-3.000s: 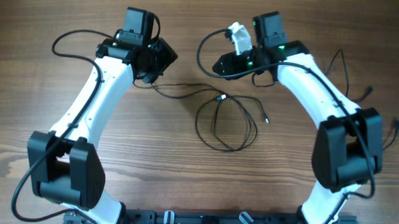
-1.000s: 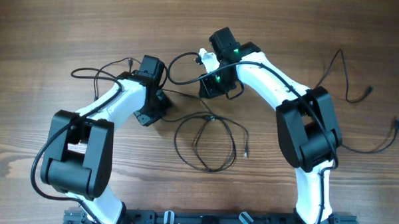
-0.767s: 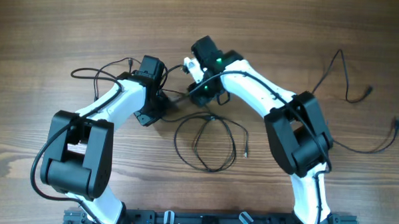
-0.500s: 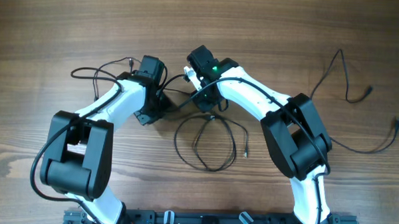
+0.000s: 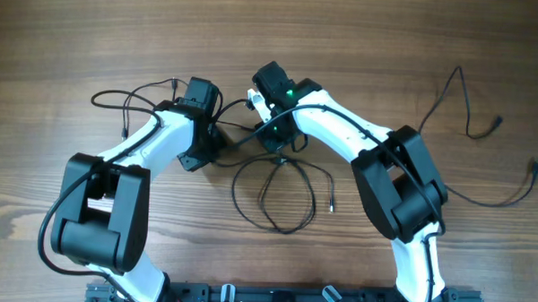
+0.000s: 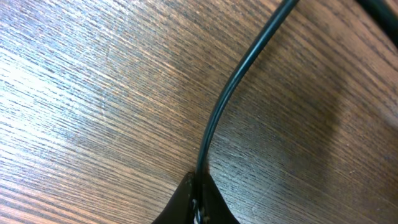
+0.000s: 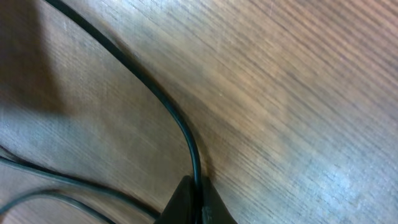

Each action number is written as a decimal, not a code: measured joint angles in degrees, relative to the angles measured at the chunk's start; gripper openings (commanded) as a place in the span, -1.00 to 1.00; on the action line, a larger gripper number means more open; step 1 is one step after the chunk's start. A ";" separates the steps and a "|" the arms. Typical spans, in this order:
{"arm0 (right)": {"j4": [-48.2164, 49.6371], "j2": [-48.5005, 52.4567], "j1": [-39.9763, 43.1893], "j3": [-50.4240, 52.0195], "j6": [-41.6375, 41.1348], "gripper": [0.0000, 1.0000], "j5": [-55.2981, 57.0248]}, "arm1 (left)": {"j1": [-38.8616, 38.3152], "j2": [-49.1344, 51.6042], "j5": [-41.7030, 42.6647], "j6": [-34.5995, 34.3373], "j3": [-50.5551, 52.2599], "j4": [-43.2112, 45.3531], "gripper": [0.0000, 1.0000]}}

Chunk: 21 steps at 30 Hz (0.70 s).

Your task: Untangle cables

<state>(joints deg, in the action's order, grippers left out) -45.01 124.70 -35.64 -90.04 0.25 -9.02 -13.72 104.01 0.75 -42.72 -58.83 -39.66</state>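
A thin black cable [image 5: 278, 194] lies in loose loops at the table's centre, and one strand [image 5: 242, 137] runs slack between my two grippers. My left gripper [image 5: 210, 145] is shut on that cable; in the left wrist view the cord [image 6: 231, 87] curves down into the closed fingertips of the gripper [image 6: 199, 188]. My right gripper [image 5: 277, 139] is shut on the same cable, just above the loops. In the right wrist view the cord [image 7: 163, 102] drops between the closed tips of the gripper [image 7: 198, 190], with more strands [image 7: 56, 180] at lower left.
Another thin cable [image 5: 127, 101] lies behind the left arm. Two more cables [image 5: 468, 109] [image 5: 510, 188] lie loose at the far right. The arms' bases [image 5: 273, 299] stand along the front edge.
The right gripper has moved left toward the left gripper and come down on the cable. The loops have shifted slightly left. The left arm has also come down to the table.
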 measured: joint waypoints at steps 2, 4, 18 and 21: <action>-1.05 -1.95 1.22 -1.81 -0.07 -0.91 -1.53 | 0.39 0.00 0.15 0.00 -0.04 -0.39 -0.92; -0.81 -9.01 3.13 -3.15 -0.57 -0.91 -2.56 | 0.66 0.00 -1.84 -0.02 -0.07 -1.07 -0.92; 18.23 -57.72 16.35 -6.45 4.04 -0.92 16.37 | 1.46 -0.04 -5.51 0.00 -0.04 -1.33 -0.92; 17.81 -53.70 16.92 -6.43 6.12 -0.91 31.87 | 1.46 -0.04 -5.66 0.00 -0.02 -1.27 -0.92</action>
<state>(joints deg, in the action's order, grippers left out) -27.20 71.00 -18.72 -96.47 6.37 22.85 -12.25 103.96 -4.91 -42.72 -58.85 -40.93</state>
